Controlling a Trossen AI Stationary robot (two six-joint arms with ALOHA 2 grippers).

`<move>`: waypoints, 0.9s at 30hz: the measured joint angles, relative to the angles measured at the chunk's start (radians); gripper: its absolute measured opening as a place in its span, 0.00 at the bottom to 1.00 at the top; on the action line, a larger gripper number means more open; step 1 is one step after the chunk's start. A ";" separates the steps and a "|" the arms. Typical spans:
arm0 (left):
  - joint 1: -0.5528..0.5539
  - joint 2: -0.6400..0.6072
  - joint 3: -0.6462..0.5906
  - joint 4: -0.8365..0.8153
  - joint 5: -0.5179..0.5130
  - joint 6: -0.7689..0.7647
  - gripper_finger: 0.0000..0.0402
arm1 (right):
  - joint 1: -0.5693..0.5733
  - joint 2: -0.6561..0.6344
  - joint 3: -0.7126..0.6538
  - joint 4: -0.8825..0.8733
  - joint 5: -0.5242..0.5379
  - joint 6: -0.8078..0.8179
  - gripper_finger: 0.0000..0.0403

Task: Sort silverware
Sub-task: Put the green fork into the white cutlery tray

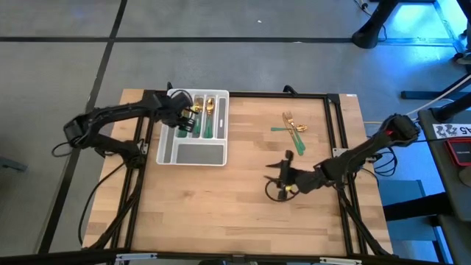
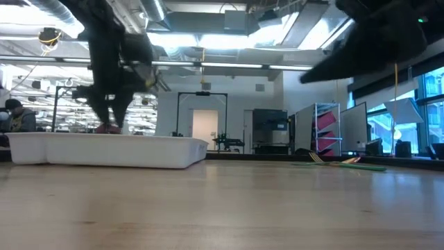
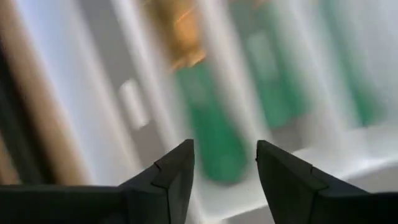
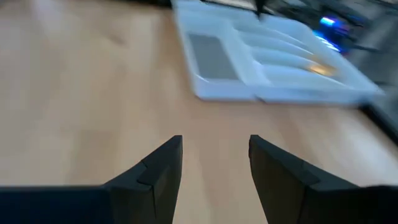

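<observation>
Few pieces of silverware [image 1: 293, 129] remain near the table's right edge, handles mostly along it; right gripper [image 1: 283, 179], fingers apart and empty, sits nearer than left gripper [image 1: 185, 116], fingers apart over the tray [image 1: 193, 153].

Grey tiled floor [image 1: 221, 29], bright ceiling lights [image 2: 208, 42], windows [image 2: 423, 111], pink shelving [image 2: 326, 128].

Bare counter [image 1: 221, 206] lies wide between the white tray [image 1: 193, 154] and the loose silverware [image 1: 293, 129]. The left gripper [image 1: 193, 116] hangs over the tray's slots, blocking them. The right gripper [image 1: 282, 180] sits mid-counter, near the loose pieces.
</observation>
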 joint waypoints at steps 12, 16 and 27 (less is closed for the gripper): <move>-0.537 -0.074 -0.148 0.812 -0.268 0.120 0.41 | -0.321 -0.243 0.000 -0.815 -0.042 0.626 0.46; -0.702 0.006 -0.173 1.060 -0.390 0.226 0.41 | -0.524 -0.214 0.000 -0.866 -0.154 0.662 0.46; -0.887 0.280 -0.175 1.364 -0.535 0.212 0.41 | -0.854 0.048 0.010 -0.529 -0.241 0.317 0.46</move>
